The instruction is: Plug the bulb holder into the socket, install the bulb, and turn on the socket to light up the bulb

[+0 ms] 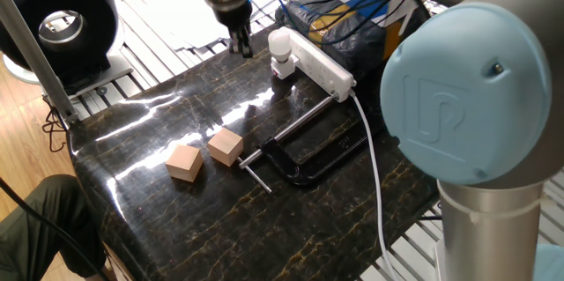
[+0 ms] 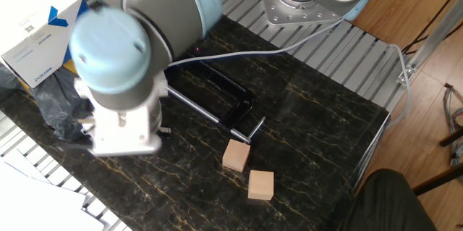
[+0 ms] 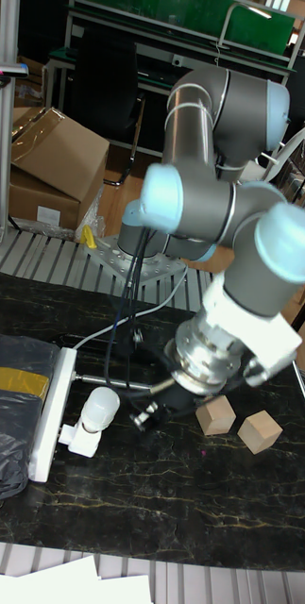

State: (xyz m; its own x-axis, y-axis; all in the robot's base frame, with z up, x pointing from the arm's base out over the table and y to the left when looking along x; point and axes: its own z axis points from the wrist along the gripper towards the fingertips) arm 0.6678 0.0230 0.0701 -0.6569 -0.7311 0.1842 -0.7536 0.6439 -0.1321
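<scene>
Nearest in one fixed view, two wooden cubes (image 1: 204, 155) sit side by side on the dark marble table (image 1: 176, 219), and just behind them lies a black clamp (image 1: 304, 153) with its screw handle pointing toward the cubes. A white cable (image 1: 374, 162) runs past the clamp up to the socket (image 1: 322, 62), a long white strip lying at the far edge of the table against a black plastic-wrapped bundle (image 1: 352, 30). The bulb holder (image 1: 282, 68) is plugged into the far end of the strip, and the bulb (image 1: 279, 45) stands in it, unlit. Just left of the bulb and apart from it, the gripper (image 1: 241, 45) hangs above the table's far edge with its dark fingers (image 1: 246, 43) close together and nothing between them. In the tall fixed view the bulb (image 3: 99, 408) and its holder (image 3: 77, 436) stick out sideways from the strip (image 3: 46, 411), the gripper (image 3: 148, 414) close beside them.
</scene>
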